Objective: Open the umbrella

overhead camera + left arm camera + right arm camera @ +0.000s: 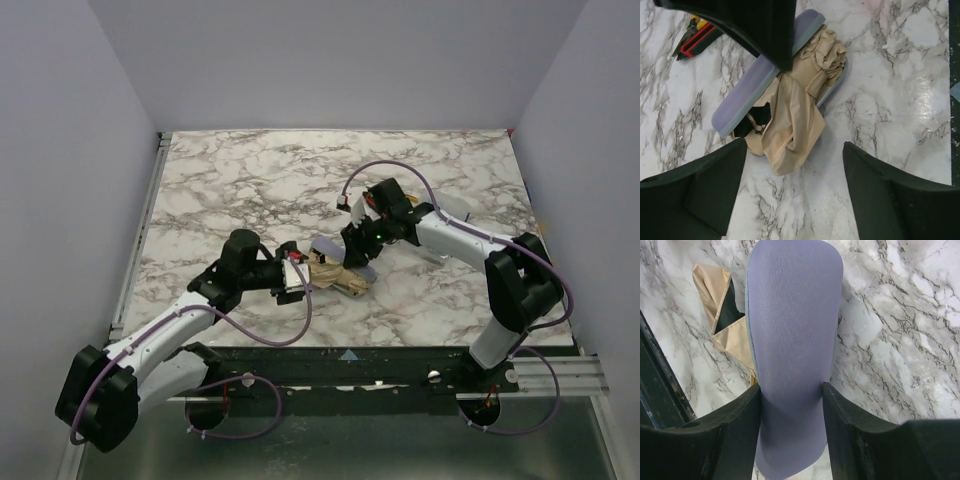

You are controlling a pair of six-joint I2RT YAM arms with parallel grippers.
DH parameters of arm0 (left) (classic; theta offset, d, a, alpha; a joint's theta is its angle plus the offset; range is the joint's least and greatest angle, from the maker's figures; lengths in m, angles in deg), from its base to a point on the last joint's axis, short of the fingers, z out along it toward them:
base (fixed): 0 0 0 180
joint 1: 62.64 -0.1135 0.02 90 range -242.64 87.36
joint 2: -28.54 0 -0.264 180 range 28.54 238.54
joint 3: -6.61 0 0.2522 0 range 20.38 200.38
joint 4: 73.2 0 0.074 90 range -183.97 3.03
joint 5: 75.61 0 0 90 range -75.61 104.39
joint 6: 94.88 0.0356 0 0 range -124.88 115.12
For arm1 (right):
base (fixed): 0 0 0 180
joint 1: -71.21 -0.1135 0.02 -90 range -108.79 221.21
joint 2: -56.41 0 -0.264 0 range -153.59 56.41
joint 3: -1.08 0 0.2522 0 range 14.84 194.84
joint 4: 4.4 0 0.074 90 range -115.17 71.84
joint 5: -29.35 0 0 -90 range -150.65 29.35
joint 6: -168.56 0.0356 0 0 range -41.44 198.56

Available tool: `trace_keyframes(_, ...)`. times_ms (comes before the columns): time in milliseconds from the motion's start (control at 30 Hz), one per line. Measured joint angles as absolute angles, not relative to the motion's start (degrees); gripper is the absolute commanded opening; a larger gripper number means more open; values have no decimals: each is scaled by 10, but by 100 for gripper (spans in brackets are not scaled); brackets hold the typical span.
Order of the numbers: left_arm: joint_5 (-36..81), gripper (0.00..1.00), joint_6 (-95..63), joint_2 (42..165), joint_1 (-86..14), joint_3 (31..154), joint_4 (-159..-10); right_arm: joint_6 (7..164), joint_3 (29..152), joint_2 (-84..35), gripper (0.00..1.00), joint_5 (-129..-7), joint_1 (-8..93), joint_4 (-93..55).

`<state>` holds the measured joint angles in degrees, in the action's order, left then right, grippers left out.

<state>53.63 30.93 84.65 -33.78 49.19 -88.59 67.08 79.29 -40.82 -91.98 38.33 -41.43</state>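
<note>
The umbrella (336, 278) lies folded and crumpled at mid-table, its peach-tan fabric (800, 115) spilling out of an open lavender case, with a bit of black lining (747, 125) showing. Its handle and shaft are hidden. My right gripper (791, 392) is half open around the case's lavender lid (792, 330) and holds it tilted up over the fabric (715, 285). My left gripper (795, 147) is open and empty, well above the table, with the fabric's near tip between its fingertips. In the top view the left gripper (298, 272) is just left of the umbrella and the right gripper (358, 250) just behind it.
Red-and-yellow-handled pliers (695, 35) lie on the marble beyond the case. The case's lower shell (836, 86) rests under the fabric. The right arm's finger (755, 25) hangs over the lid (760, 75). A black rail (660, 385) runs along the table's near edge.
</note>
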Motion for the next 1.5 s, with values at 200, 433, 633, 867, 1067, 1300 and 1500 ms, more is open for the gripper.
trace_keyframes(200,537,58,418,872,-283,492,-871,681,800,-408,46,-920,393,-421)
trace_keyframes(433,535,57,529,944,-233,520,-866,696,823,-410,37,-933,420,-431)
trace_keyframes(633,519,61,582,1019,-207,568,-843,697,826,-418,29,-938,431,-431)
trace_keyframes(867,506,64,636,1074,-191,604,-839,697,830,-423,25,-939,432,-432)
trace_keyframes(1067,492,68,690,1124,-186,631,-875,695,830,-423,21,-942,432,-432)
trace_keyframes(1300,470,65,721,1185,-186,689,-932,694,831,-424,15,-946,432,-432)
trace_keyframes(1500,450,26,755,1221,-182,707,-963,686,833,-424,4,-946,434,-430)
